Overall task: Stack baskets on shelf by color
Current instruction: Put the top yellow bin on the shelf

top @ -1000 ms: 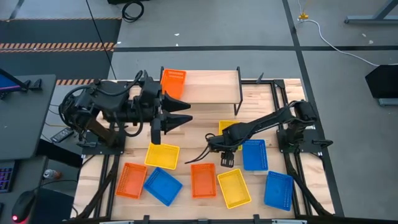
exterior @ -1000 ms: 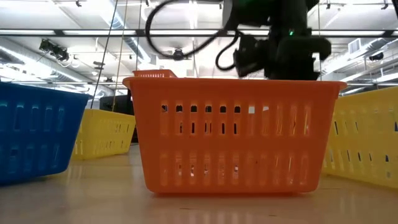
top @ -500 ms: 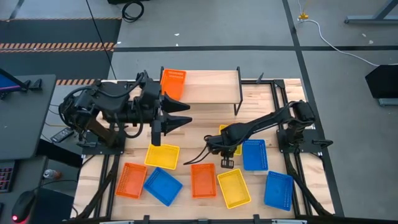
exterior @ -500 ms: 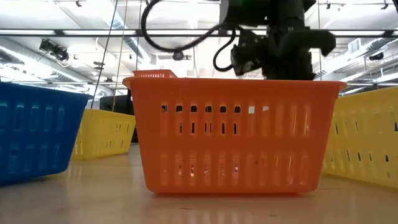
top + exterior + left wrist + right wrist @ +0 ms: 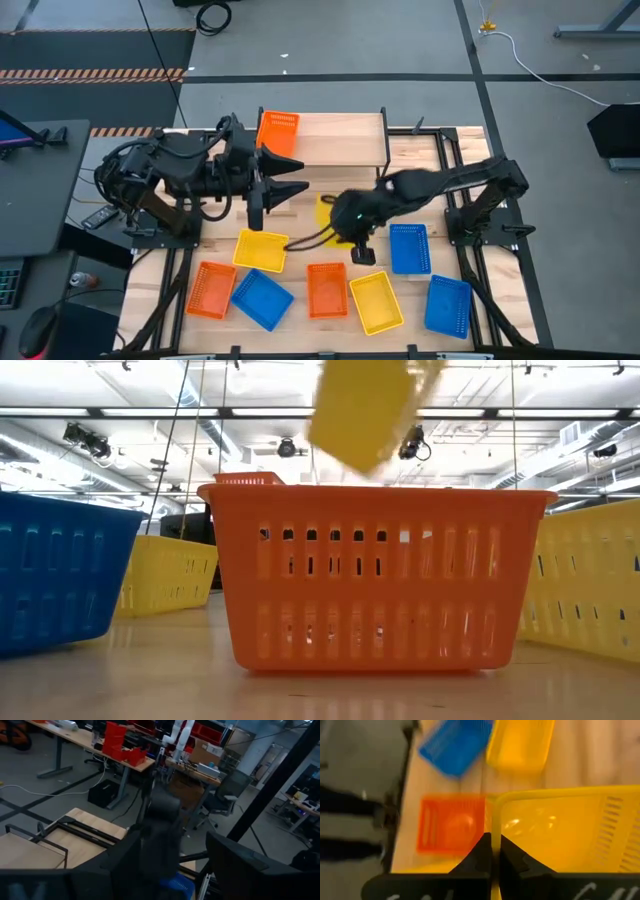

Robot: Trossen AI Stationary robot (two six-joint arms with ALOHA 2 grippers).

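— What did the right gripper (image 5: 492, 851) have?
— Its two dark fingers were pinched on the thin rim of a yellow basket (image 5: 560, 830), smooth glossy plastic with slotted walls, lifted off the table (image 5: 315, 250) and tilted in the low view.
— And below it?
— An orange basket (image 5: 326, 289), two more yellow ones and blue ones lay on the pale, grained wood. Another orange basket (image 5: 278, 133) sat at the end of the shelf (image 5: 335, 138), a light board on thin black legs beyond the gripper.
— The left gripper (image 5: 290, 182)?
— It hovered beside the shelf, fingers spread, holding nothing.
— The room?
— Grey floor, desks, an office chair (image 5: 225, 800), ceiling strip lights.
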